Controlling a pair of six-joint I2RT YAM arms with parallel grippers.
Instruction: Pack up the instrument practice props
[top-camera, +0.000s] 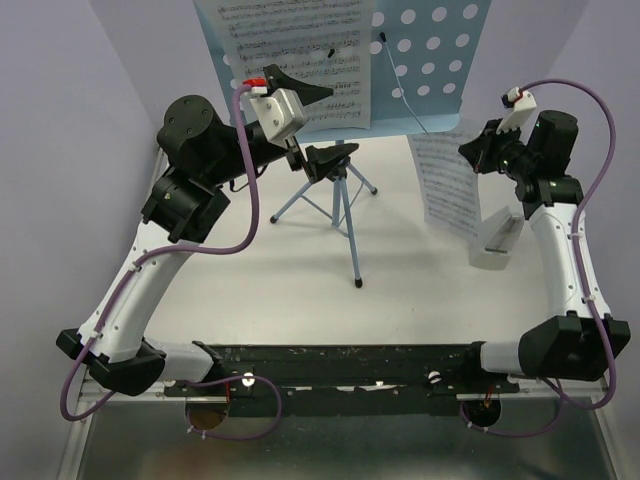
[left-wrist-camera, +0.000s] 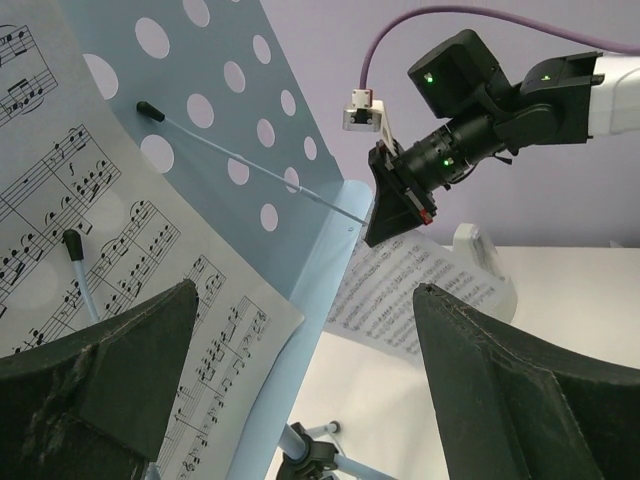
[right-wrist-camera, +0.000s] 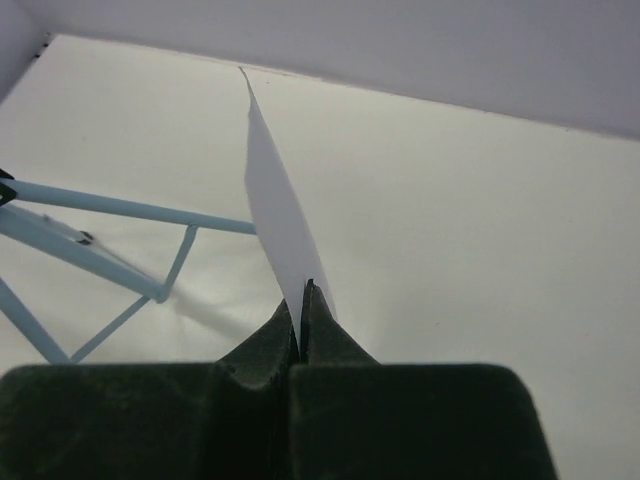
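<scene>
The light-blue music stand has its perforated tray upright at the back, on tripod legs. One sheet-music page rests on the tray's left half, with a thin wire holder lying over it. My left gripper is open and empty in front of that page's lower right corner; its jaws stand wide apart. My right gripper is shut on the second page and holds it off the tray, to the stand's right. The right wrist view shows this page edge-on between closed fingertips.
A white upright holder stands on the table below the right gripper. A second wire holder lies across the bare right half of the tray. Lilac walls enclose the table on the left, back and right.
</scene>
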